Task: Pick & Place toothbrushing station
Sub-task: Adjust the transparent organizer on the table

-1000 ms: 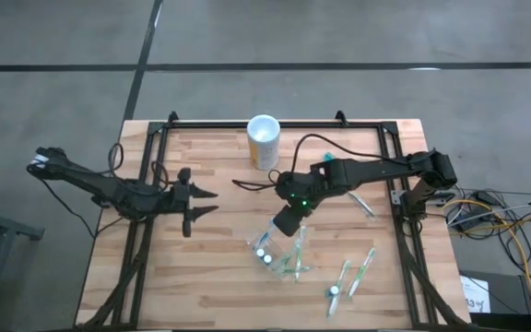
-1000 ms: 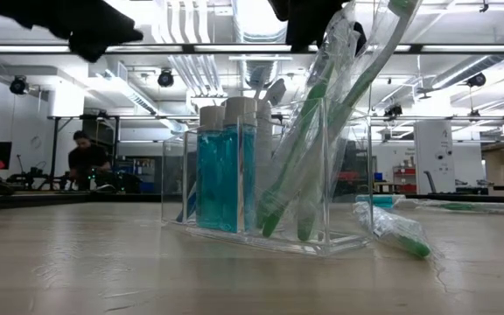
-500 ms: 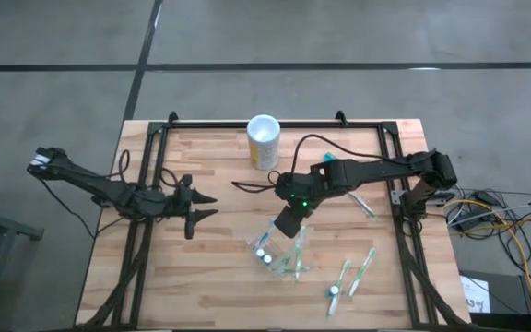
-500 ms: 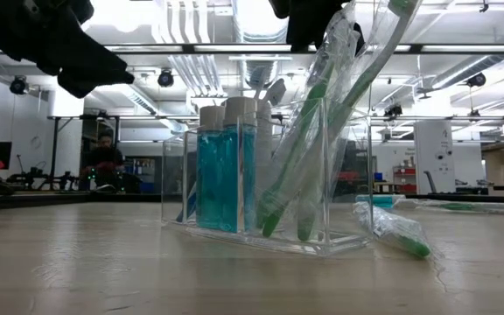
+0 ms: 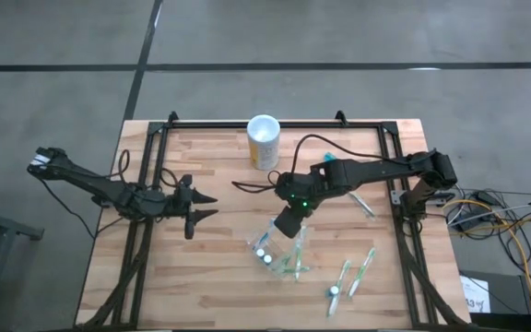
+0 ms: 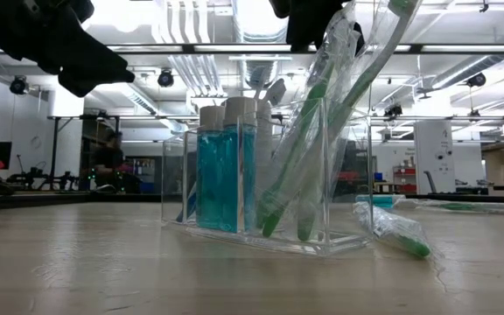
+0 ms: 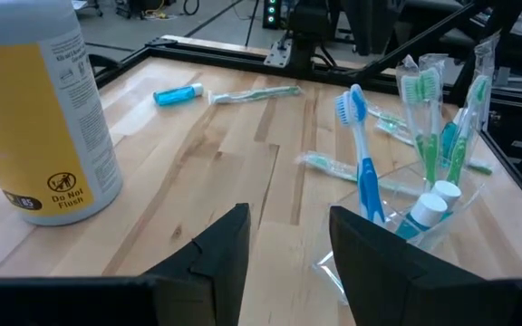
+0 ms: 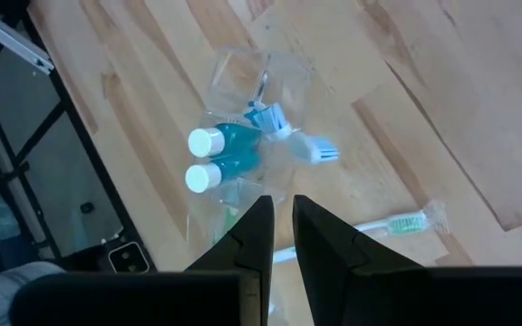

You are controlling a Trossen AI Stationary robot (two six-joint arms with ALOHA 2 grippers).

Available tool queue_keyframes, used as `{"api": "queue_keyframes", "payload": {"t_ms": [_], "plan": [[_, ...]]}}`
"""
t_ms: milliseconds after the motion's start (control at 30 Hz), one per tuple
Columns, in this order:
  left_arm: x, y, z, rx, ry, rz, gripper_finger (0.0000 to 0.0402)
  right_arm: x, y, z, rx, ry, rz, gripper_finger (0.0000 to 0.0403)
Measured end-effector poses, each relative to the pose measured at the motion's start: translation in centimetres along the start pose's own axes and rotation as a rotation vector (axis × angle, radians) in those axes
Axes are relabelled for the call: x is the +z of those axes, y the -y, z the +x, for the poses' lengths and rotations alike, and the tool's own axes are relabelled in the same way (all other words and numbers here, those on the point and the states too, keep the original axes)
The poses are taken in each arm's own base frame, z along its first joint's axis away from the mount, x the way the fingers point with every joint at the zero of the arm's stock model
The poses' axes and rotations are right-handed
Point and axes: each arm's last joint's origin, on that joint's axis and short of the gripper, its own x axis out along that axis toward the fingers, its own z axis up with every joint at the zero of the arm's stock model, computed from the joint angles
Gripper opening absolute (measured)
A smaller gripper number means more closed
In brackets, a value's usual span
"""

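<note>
**Mia:** What is sitting in the middle of the table (image 5: 201, 277)?

**Ben:** The toothbrushing station (image 5: 277, 254) is sitting there. It is a clear plastic holder, standing on the wood, a bit nearer the front edge than the yellow cup (image 5: 264, 141). In the low view you are looking right through its walls (image 6: 322, 175).

**Mia:** What is staying inside it?

**Ben:** Two little blue tubes with white caps (image 6: 226, 166) are standing up straight, side by side. Green toothbrushes in clear wrappers (image 6: 322, 131) are leaning next to them. A blue toothbrush (image 7: 362, 154) is poking up too.

**Mia:** Is the yellow cup holding anything?

**Ben:** It is standing near the back edge with its white rim up. I cannot tell what is inside.

**Mia:** What is lying around the holder?

**Ben:** Two wrapped green brushes (image 5: 353, 277) are lying flat on the wood, near the holder on the right arm's side. One more wrapped brush (image 6: 392, 229) is lying just beside the holder in the low view.

**Mia:** What is the right gripper (image 5: 289, 221) doing?

**Ben:** It is hanging just above the holder, pointing down at it. Its fingers (image 8: 252, 235) are sitting close together with only a thin gap, and something thin is most likely between them.

**Mia:** And the left gripper (image 5: 203, 205)?

**Ben:** It is waiting well away on the left side of the table. Its fingers (image 7: 229, 249) are standing wide apart, holding nothing.
</note>
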Motion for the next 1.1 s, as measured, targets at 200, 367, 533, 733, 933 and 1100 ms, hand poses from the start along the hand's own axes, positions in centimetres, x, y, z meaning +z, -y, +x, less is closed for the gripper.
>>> {"api": "queue_keyframes", "payload": {"t_ms": [200, 367, 533, 733, 933, 1100], "plan": [[0.0, 0.0, 0.0, 0.0, 0.0, 0.0, 0.0158, 0.1, 0.1, 0.0, -0.028, 0.028, 0.011, 0.0044], [0.0, 0.0, 0.0, 0.0, -0.001, 0.0, 0.0158, 0.1, 0.3, 0.0, -0.118, 0.105, 0.042, 0.0044], [0.0, 0.0, 0.0, 0.0, -0.001, -0.001, 0.0158, -0.2, 0.6, 0.9, -0.16, 0.092, 0.087, 0.0044], [0.0, 0.0, 0.0, 0.001, -0.002, 0.0, 0.0158, -0.8, 0.1, 1.5, -0.16, 0.074, 0.108, 0.0053], [0.0, 0.0, 0.0, 0.001, -0.003, 0.0, 0.0158, -1.9, -0.7, 1.8, -0.16, 0.054, 0.091, 0.009], [0.0, 0.0, 0.0, 0.001, -0.002, 0.0, 0.0159, -2.1, -0.7, 2.7, -0.17, 0.009, 0.1, 0.0122]]}}
